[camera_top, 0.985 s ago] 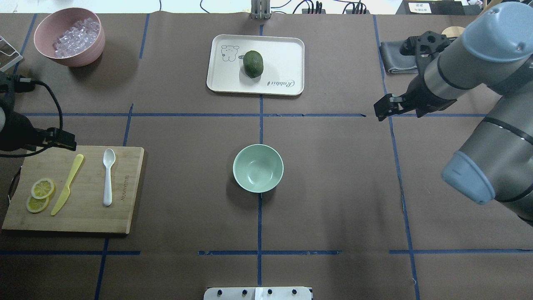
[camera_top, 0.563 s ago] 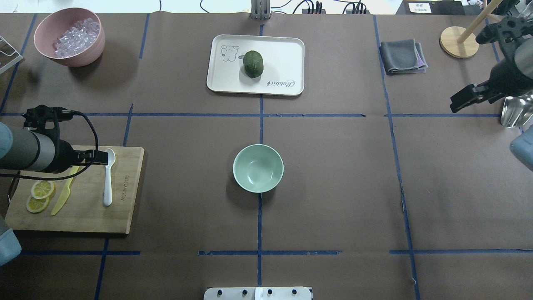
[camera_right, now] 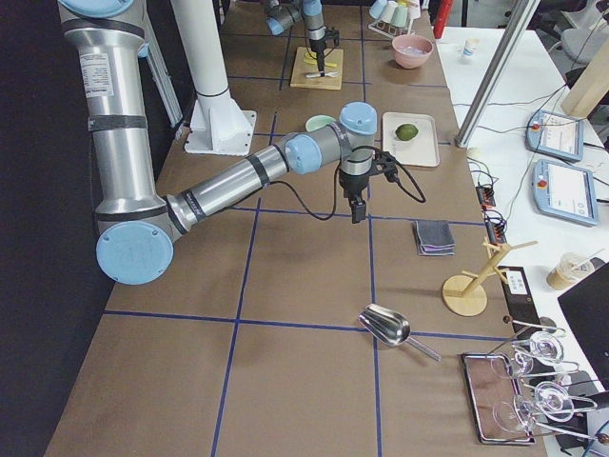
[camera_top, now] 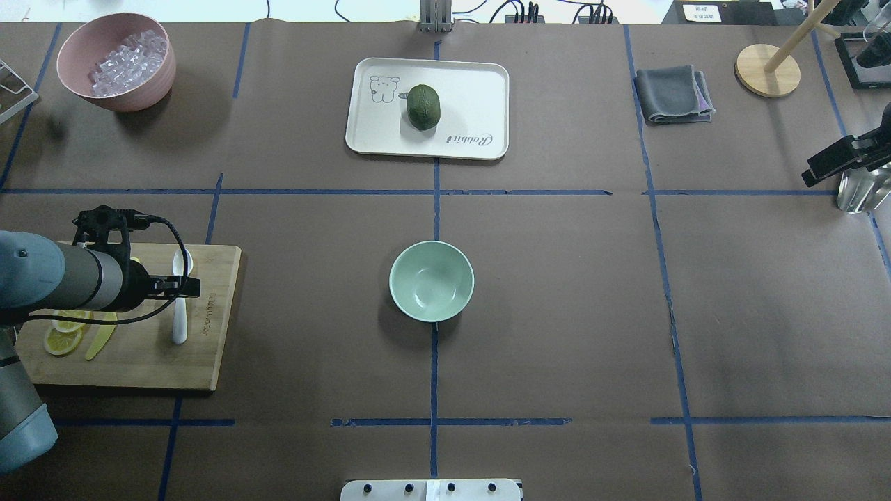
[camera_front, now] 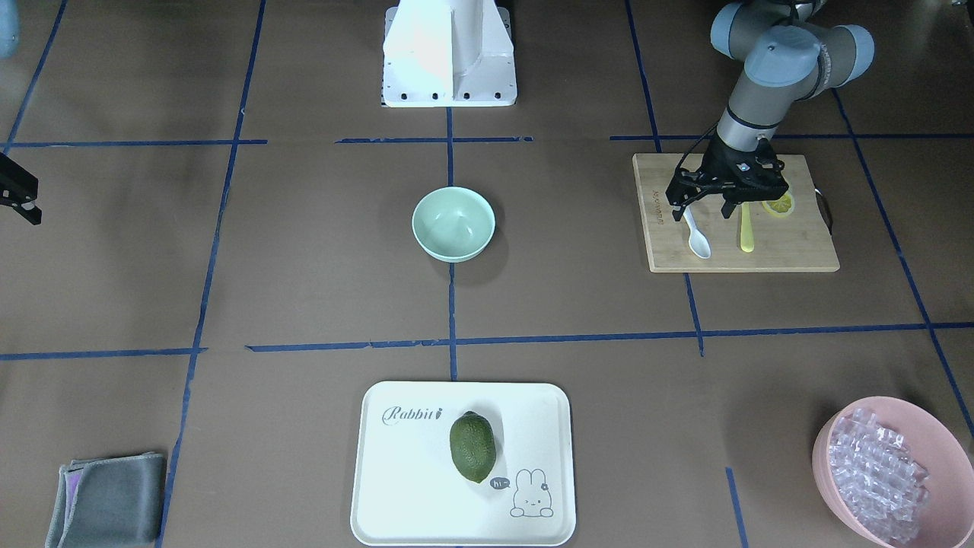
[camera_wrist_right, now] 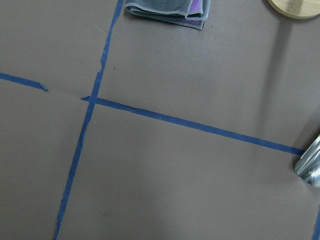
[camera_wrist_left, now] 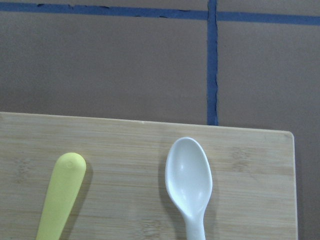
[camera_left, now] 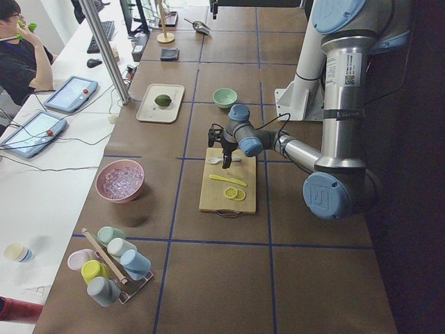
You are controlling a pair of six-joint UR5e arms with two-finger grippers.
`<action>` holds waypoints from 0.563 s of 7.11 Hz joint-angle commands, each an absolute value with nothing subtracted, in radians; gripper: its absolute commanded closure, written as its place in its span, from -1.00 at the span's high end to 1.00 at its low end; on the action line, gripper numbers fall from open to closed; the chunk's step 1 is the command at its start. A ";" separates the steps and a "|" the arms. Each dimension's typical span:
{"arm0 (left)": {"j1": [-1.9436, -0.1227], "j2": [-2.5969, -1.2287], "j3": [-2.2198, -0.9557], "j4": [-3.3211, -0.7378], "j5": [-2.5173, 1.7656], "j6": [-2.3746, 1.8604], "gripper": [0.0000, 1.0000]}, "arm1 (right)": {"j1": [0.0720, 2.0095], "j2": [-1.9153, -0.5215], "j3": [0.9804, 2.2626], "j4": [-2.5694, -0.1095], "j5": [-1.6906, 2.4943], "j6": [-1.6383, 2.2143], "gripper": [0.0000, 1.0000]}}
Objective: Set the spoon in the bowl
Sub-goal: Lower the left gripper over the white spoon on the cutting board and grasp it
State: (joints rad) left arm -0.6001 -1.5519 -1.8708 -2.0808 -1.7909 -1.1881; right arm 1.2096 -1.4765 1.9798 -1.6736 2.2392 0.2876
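The white spoon [camera_top: 180, 325] lies on the wooden cutting board [camera_top: 139, 365] at the left, scoop pointing away from the robot. It also shows in the front view [camera_front: 698, 242] and the left wrist view [camera_wrist_left: 189, 175]. My left gripper [camera_top: 182, 285] hovers over the spoon's handle, its two fingers open on either side of the handle in the front view [camera_front: 701, 209]. The mint-green bowl [camera_top: 431, 280] stands empty at the table's middle. My right gripper [camera_top: 814, 174] is at the far right edge, away from both; it is open.
A yellow knife [camera_top: 101, 337] and lemon slices [camera_top: 61, 341] lie on the board beside the spoon. A pink bowl [camera_top: 139, 97] of clear cubes is far left, a white tray [camera_top: 473, 90] with a green fruit [camera_top: 423, 106] far centre. A grey cloth [camera_top: 672, 94] and metal scoop [camera_top: 860, 191] are right.
My left arm has moved right over the board and now hangs above the spoon's handle. My right arm has drawn back to the right edge of the table.
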 commanded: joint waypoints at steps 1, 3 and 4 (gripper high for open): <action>-0.595 -1.566 -1.865 -2.080 -1.795 -1.190 0.65 | 1.212 -1.479 1.979 -1.674 2.241 0.287 1.00; -0.595 -1.568 -1.865 -2.079 -1.796 -1.190 0.44 | 1.213 -1.479 1.979 -1.674 2.240 0.285 1.00; -0.595 -1.568 -1.865 -2.079 -1.796 -1.190 0.33 | 1.213 -1.479 1.979 -1.674 2.240 0.285 1.00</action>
